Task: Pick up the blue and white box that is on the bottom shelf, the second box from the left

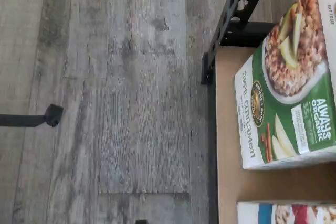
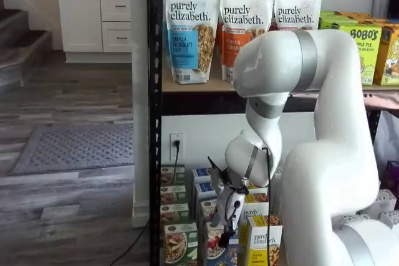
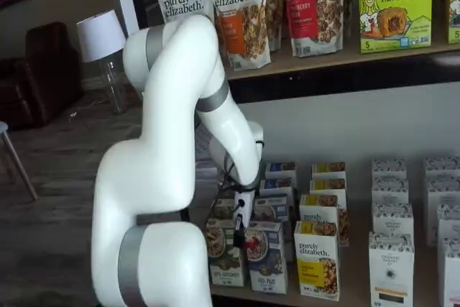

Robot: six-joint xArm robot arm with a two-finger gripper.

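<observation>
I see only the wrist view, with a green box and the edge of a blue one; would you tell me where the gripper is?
Observer: The gripper hangs low over the front row of the bottom shelf, about where the green box and the blue box meet.
Operator: Thank you. What stands on the blue box's other side?
Observer: A yellow box, upright, close beside it.
Operator: Is anything behind the blue box?
Observer: Yes, more boxes like it stand in a row behind it.
</observation>
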